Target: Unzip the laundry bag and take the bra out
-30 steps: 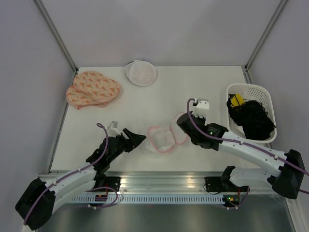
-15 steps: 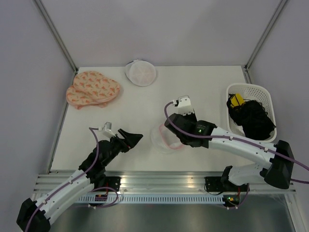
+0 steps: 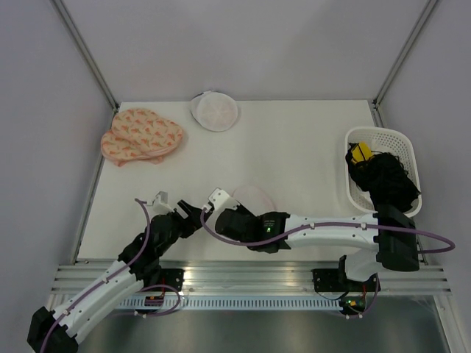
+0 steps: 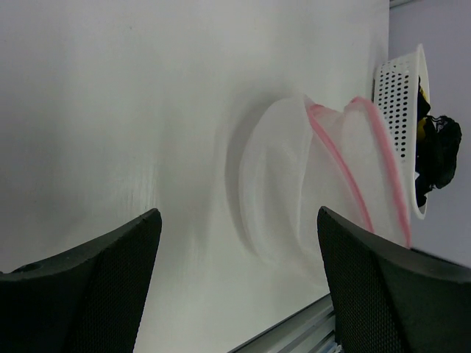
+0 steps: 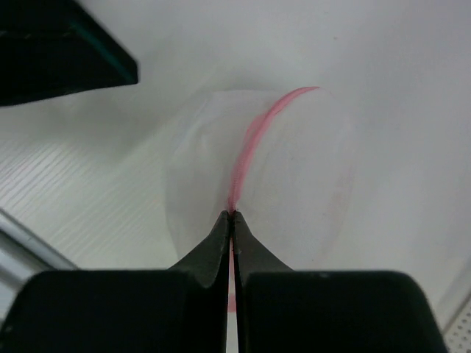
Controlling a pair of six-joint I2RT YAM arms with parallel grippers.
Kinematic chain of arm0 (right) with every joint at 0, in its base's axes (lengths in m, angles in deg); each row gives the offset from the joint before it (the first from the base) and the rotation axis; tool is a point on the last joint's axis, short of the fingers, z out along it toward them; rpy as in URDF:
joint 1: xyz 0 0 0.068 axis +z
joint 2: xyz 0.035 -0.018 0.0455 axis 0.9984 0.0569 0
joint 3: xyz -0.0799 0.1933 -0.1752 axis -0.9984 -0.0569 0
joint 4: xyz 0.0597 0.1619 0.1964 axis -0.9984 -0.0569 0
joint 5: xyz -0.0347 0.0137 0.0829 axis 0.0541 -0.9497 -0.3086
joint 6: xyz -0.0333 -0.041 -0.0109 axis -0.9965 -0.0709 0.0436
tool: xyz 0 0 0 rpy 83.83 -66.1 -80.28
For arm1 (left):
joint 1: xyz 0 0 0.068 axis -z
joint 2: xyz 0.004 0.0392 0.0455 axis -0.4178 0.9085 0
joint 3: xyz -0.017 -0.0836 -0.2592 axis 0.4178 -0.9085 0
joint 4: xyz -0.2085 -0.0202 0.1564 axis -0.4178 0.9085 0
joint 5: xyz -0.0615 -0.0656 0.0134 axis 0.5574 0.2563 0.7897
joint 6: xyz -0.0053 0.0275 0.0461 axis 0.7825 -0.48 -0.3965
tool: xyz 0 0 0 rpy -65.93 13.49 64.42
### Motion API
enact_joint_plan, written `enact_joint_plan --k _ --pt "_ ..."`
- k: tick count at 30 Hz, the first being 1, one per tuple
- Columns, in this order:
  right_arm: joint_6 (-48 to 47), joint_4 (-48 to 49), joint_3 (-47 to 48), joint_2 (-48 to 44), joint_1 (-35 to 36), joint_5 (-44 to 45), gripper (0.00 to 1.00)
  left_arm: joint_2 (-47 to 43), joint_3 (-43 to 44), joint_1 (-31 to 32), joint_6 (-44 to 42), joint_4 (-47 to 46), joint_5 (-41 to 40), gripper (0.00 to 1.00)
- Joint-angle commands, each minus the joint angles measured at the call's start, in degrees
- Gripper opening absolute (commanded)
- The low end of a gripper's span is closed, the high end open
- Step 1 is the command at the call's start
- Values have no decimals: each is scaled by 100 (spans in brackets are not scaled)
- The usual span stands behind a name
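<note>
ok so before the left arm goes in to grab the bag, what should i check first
1. Right gripper pinching the laundry bag at its pink trim: ok, jaws shut on it.
2. Left gripper open: ok, fingers wide apart.
3. Left gripper aimed at the bag: ok, the bag lies just ahead in the left wrist view.
4. Left gripper gripping the bag: not ok, not closed on anything.
5. Bag unzipped: cannot tell.
6. Bra inside the bag: cannot tell, the mesh shows nothing distinct.

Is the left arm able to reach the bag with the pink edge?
Probably yes. The left gripper, jaws open, faces the laundry bag with only bare table between; the right gripper pinches its pink edge.
</note>
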Motion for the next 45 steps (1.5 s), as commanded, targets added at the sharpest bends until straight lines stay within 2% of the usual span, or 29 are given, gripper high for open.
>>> enact_joint_plan --k 1,10,16,23,28,29,31,32,35,36,37,38,42,43,45 --pt "-129 331 -141 95 180 -959 0 -119 106 6 203 164 -199 89" --pt "-137 700 -641 -45 207 -2366 0 -813 132 6 361 234 -436 90" --pt "-68 1184 -949 235 128 -2577 1 -1007 176 6 362 252 -410 90" --pt "21 1728 -1099 763 -56 -2296 0 -831 220 6 335 261 -270 90" --pt "12 1624 -1003 606 -145 -2182 0 -805 256 6 151 112 -156 90" --pt "-5 1563 -976 501 -145 -2191 3 -788 247 -3 99 33 -112 90" --pt "-40 1318 -898 142 -136 -2347 29 -744 221 -3 -24 -248 64 90" --pt "-49 1238 -880 9 -136 -2453 47 -674 194 6 -103 -388 264 90" --pt "-15 947 -853 -641 -119 -2804 72 -454 203 6 -402 -942 634 90" --pt "29 895 -888 -817 -119 -2884 86 -245 212 6 -533 -1213 757 90" --pt "64 824 -940 -1202 -92 -2902 93 -121 273 -3 -778 -1320 837 90" --pt "108 772 -967 -1397 -83 -2894 98 46 291 6 -920 -1478 1073 90" --pt "363 578 -1073 -2355 -83 -2439 98 1188 562 -3 -1911 -1874 1259 91" --pt "503 465 -1090 -2661 -75 -2280 98 1808 746 -3 -2028 -1979 1268 91" --pt "627 358 -1108 -2892 -83 -1998 98 2470 905 -3 -2361 -2278 1531 92"
